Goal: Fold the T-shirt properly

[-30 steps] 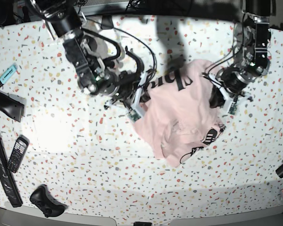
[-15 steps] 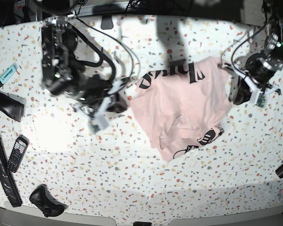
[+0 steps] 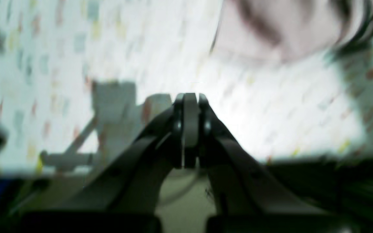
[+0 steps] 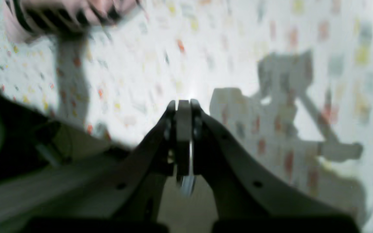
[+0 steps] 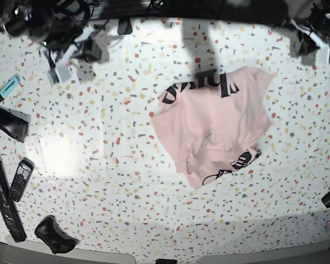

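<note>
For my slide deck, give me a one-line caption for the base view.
Pale pink T-shirt lies loosely folded on the speckled table, both arms drawn back to the far corners.

The large pale pink cotton T-shirt (image 5: 214, 124) lies crumpled on the speckled white tabletop (image 5: 126, 181), between the two sets of jaws and nearer the camera than both. The right gripper (image 5: 58, 69) is well off to its left in the base view, the left gripper (image 5: 305, 44) beyond its right far corner. Both sets of jaws are pressed together, well apart from the cloth.
</note>
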`<state>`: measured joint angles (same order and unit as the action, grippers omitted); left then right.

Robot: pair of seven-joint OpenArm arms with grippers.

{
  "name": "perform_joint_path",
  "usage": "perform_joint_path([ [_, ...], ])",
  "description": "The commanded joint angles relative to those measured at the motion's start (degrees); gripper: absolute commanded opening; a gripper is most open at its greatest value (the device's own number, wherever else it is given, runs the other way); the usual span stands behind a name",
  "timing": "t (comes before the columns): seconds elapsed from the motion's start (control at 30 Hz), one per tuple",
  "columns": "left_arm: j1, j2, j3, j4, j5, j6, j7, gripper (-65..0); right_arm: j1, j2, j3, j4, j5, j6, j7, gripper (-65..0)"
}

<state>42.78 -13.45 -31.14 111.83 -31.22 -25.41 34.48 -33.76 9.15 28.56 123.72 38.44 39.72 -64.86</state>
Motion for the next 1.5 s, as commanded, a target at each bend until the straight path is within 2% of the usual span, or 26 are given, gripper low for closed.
perform_joint_path([
  [0.0, 2.25, -0.22, -0.5, 0.98, -0.74, -0.28, -1.29, -65.0, -2.27, -0.52, 0.96, 1.03, 0.72, 0.28, 0.94, -65.0],
  [0.2, 8.81, 0.31, -0.24, -1.95, -0.76, -0.33, 0.66, -65.0, -12.94, -4.35, 2.38, -1.33, -5.16, 0.28, 0.96, -65.0],
  [0.33, 7.78, 0.46, -0.22, -12.0, -0.79, -1.07, 1.01, -65.0, -13.86, -3.78, 2.12, -10.21, -5.73, 0.28, 0.94, -65.0],
  [0.43, 5.57, 0.46, -0.22, -22.62, -0.79, -2.51, -0.55, -65.0, -13.35, -0.83, 0.15, -19.93, -5.7, 0.28, 1.25, -65.0],
  [0.53, 2.69, 0.79, -0.22, -34.91, -0.76, -3.82, -3.43, -65.0, -11.06, 3.98, -4.44, -31.56, -5.99, 0.28, 3.32, -65.0],
  [0.6, 0.68, 1.42, -0.22, -43.45, -0.26, -4.28, -6.73, -65.0, -8.39, 7.1, -8.81, -40.22, -8.57, 0.28, 4.5, -65.0],
  [0.73, -3.19, 2.4, -0.22, -58.66, 4.57, -7.32, -16.94, -65.0, -1.31, 11.5, -18.36, -58.31, -14.58, 0.28, 11.26, -65.0],
  [0.9, -8.0, 2.91, -0.22, -71.04, 12.85, -7.39, -25.86, -65.0, 9.99, 12.68, -30.42, -78.55, -23.87, 0.28, 22.82, -65.0],
  [0.97, -9.84, 3.15, -0.22, -73.57, 15.13, -7.39, -27.32, -65.0, 14.12, 12.41, -34.8, -84.39, -26.14, -1.16, 27.32, -65.0],
  [1.03, -11.69, 3.54, -0.22, -75.52, 16.57, -7.13, -27.32, -65.0, 17.7, 12.15, -38.91, -88.96, -27.8, -4.44, 31.45, -65.0],
  [1.13, -14.36, 4.57, -0.22, -78.07, 18.01, -5.42, -27.8, -65.0, 21.99, 11.45, -43.87, -93.7, -29.35, -11.1, 33.92, -65.0],
  [1.2, -15.8, 5.38, -0.22, -79.67, 19.26, -4.74, -29.29, -65.0, 24.06, 11.02, -46.07, -95.67, -29.46, -13.97, 34.27, -65.0],
  [1.47, -19.02, 8.57, -0.22, -80.83, 20.92, -3.72, -30.23, -65.0, 26.29, 10.4, -47.32, -96.74, -29.31, -14.78, 35.93, -65.0],
])
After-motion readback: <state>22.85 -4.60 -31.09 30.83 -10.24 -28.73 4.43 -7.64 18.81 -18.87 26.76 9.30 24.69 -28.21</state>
